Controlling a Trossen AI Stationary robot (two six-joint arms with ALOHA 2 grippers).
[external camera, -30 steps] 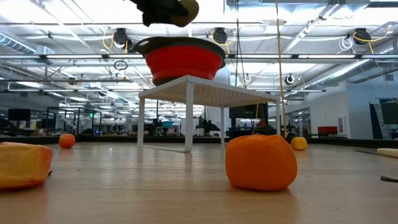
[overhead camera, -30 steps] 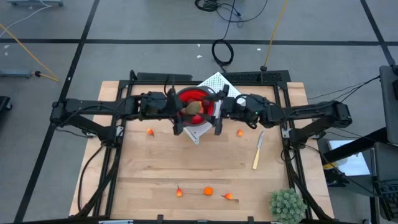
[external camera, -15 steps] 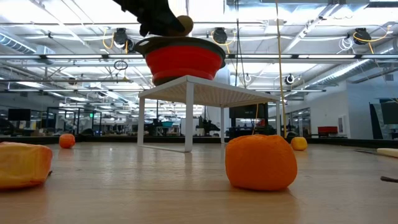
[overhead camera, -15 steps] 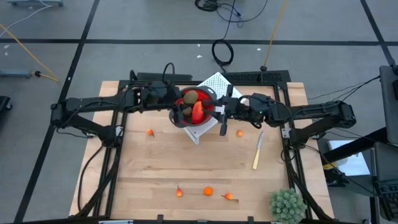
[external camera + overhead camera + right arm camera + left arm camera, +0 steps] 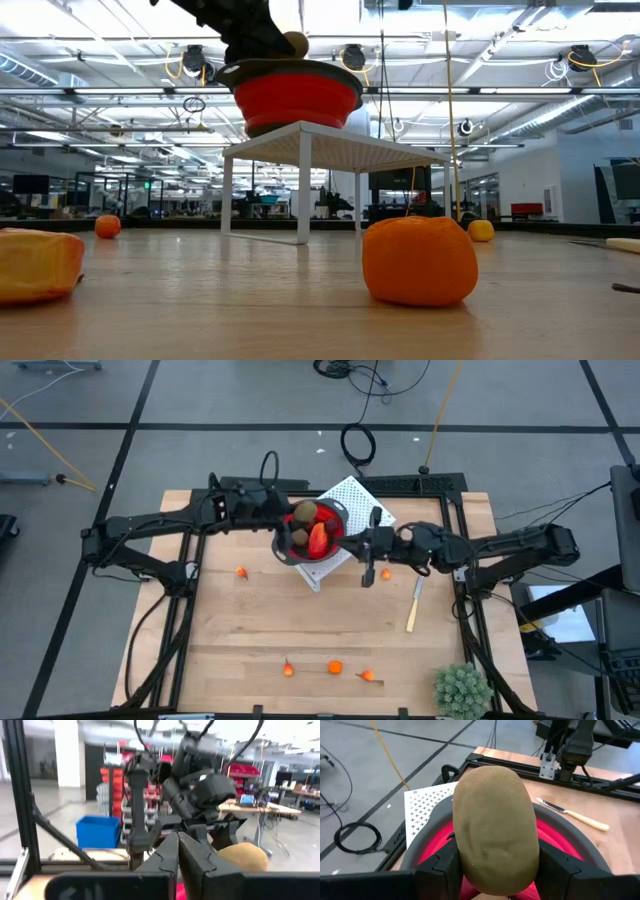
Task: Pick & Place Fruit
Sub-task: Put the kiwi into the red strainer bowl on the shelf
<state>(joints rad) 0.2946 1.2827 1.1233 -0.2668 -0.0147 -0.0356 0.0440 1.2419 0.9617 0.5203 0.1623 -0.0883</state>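
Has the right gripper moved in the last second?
Yes. The right gripper has pulled away from the red bowl, rightward toward the knife.

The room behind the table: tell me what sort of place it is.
Most likely a robotics lab or workshop in a large open industrial hall. The low view shows exposed ceiling beams with hanging lights and rows of workbenches; the right wrist view shows shelves of red bins; the high view shows cables on a grey floor.
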